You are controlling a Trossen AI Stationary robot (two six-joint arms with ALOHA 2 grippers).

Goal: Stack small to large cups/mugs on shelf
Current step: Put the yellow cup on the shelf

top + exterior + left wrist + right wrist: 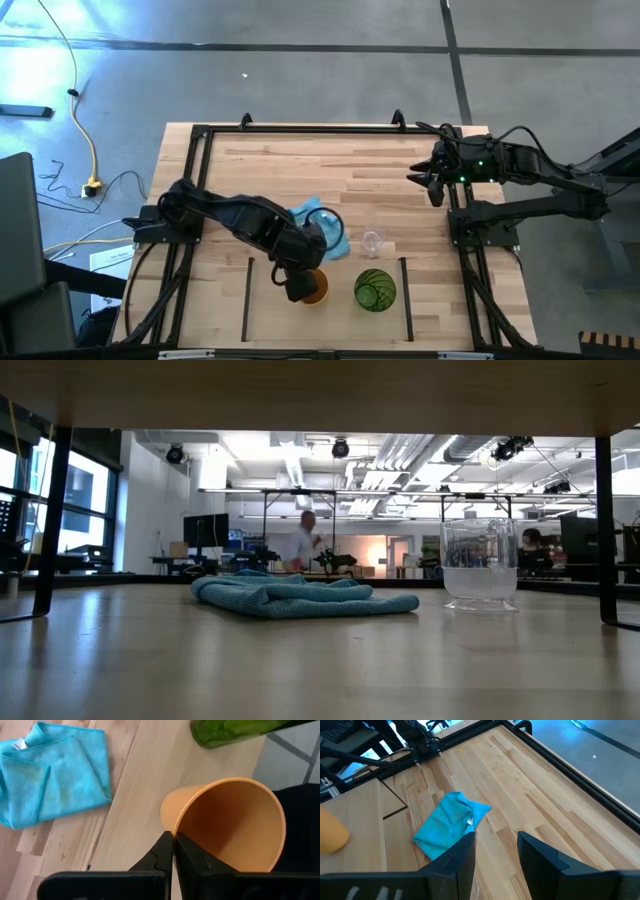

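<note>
While my left fingers [172, 851] pinch the rim of the orange cup [235, 822], that cup hangs tipped just over the shelf [262, 318], the outlined patch at the counter's [300, 160] near edge. My left arm reaches across from the left rail. Just beside the cup stands the green tumbler [375, 289]; the small glass [372, 241] and blue cloth [318, 224] lie behind. My right fingers [495, 852] hang spread above the far right corner.

right claw [495, 851] open | blue cloth [449, 823] on wooden table [530, 790] | orange cup [331, 836] at edge
</note>
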